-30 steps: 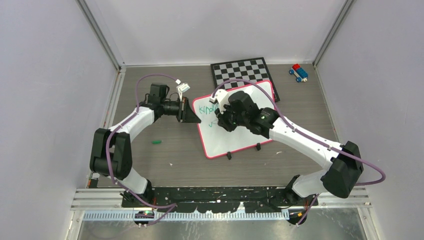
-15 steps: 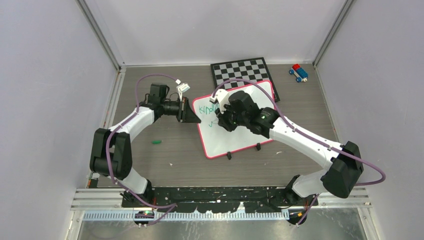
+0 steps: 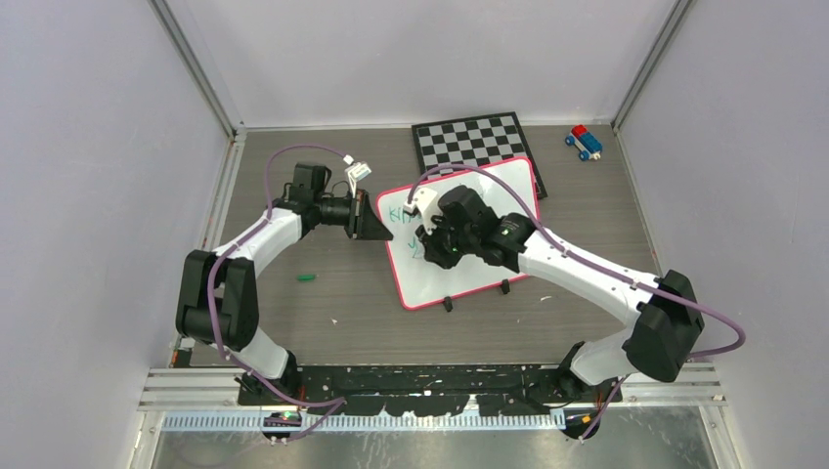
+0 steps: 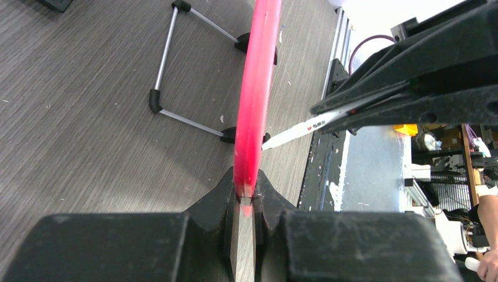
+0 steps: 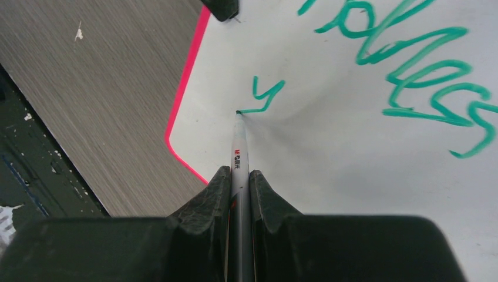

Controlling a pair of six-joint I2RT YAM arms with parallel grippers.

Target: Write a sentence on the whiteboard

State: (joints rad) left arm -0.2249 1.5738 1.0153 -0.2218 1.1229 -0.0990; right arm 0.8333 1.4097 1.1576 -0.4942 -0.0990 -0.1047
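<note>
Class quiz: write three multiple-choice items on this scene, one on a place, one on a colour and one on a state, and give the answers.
1. Where does the chequered board lie?
A) beyond the whiteboard
B) in the near left corner
C) on the right arm

2. What colour is the writing?
A) black
B) green
C) blue

3. The left end effector is:
A) open
B) shut on a marker
C) shut on the whiteboard's frame

Answers:
1 A: in the top view it lies behind the whiteboard.
2 B: the right wrist view shows green strokes.
3 C: the left wrist view shows it pinching the pink frame.
</note>
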